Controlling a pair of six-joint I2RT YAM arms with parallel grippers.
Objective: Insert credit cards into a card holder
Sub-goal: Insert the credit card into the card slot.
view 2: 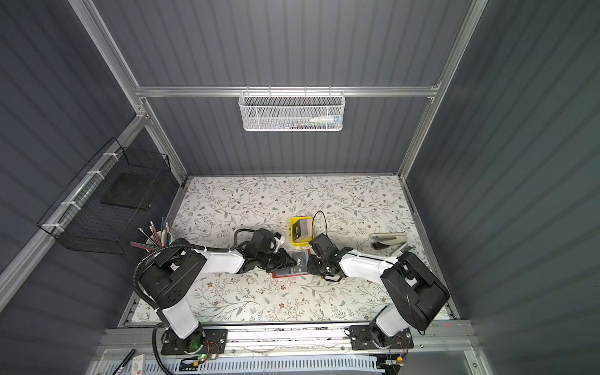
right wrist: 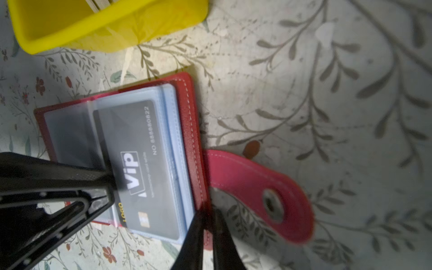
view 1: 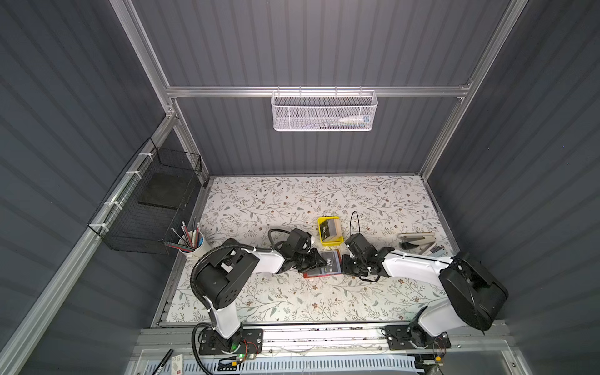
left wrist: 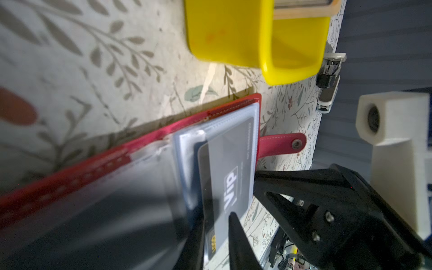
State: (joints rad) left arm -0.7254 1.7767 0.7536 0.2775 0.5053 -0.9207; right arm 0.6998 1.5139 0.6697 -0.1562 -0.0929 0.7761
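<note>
The red card holder (right wrist: 194,140) lies open on the floral table between my two grippers, and its red edge shows in both top views (view 1: 313,276) (view 2: 285,275). A dark "Vip" credit card (right wrist: 140,163) (left wrist: 224,168) sits mostly inside a clear sleeve, with its "LOGO" end sticking out. My left gripper (left wrist: 216,233) (view 1: 319,261) is shut on that end. My right gripper (right wrist: 207,217) (view 1: 343,259) is shut on the holder's red cover edge beside the snap strap (right wrist: 257,182). More credit cards (view 1: 330,230) stand in the yellow tray (view 1: 338,241).
The yellow tray (left wrist: 233,30) stands just behind the holder. A stapler (view 1: 417,239) lies at the right. A cup of pens (view 1: 194,242) is at the left edge. A black wire basket (view 1: 152,201) hangs on the left wall and a white mesh basket (view 1: 324,110) on the back rail.
</note>
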